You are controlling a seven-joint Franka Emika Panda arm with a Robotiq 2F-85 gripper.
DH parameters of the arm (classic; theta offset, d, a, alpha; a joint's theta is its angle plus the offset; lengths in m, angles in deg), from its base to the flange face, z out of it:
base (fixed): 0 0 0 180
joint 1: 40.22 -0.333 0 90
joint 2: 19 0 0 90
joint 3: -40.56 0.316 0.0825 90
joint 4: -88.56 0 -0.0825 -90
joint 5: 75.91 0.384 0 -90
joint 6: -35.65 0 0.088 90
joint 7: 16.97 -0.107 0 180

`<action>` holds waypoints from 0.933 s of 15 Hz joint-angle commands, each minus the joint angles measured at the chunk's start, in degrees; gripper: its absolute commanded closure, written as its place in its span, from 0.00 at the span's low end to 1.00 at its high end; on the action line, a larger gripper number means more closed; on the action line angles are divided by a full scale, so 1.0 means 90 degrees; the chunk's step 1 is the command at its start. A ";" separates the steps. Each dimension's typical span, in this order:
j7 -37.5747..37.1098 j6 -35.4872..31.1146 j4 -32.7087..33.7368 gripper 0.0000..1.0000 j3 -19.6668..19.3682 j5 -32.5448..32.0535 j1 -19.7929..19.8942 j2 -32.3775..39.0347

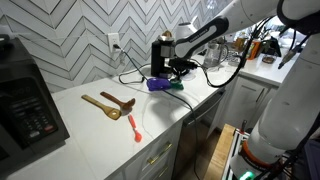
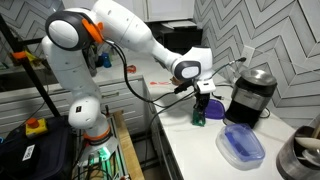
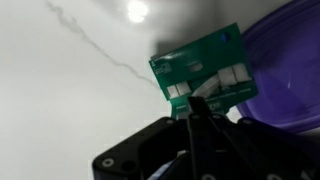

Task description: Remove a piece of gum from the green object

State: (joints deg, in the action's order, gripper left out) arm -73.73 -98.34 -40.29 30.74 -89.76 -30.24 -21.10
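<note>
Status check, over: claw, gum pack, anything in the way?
Claw pinched shut at edge of green gum pack; hold on a piece unclear. Purple container close alongside pack.

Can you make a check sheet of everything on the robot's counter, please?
Surface: white counter, faint grey veins.
Job's things: green pack, white gum pieces showing, next to the purple tub.
Clutter: purple tub; two wooden spoons; orange tool; black machine.
Claw: claw at the pack's edge, fingers close together; grip unclear.
Cables: black cord along the counter's back.
Surroundings: zigzag tile wall.
</note>
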 commanded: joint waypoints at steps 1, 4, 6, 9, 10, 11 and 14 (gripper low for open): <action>-0.1226 0.0708 0.0082 1.00 0.0175 -0.1573 0.0001 -0.0115; -0.1418 0.0624 0.0059 1.00 0.0257 -0.2168 -0.0046 -0.0194; -0.1533 0.0615 0.0063 1.00 0.0329 -0.2752 -0.0061 -0.0271; -0.1306 0.0598 0.0032 1.00 0.0366 -0.2855 -0.0084 -0.0312; -0.1253 0.0574 0.0029 1.00 0.0361 -0.2766 -0.0081 -0.0322; -0.1119 0.0520 0.0009 1.00 0.0349 -0.2562 -0.0090 -0.0354; -0.0590 0.0505 -0.0018 1.00 0.0319 -0.1866 -0.0090 -0.0452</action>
State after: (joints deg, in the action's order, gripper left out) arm -83.19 -93.47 -39.01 34.17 -111.14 -30.86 -23.19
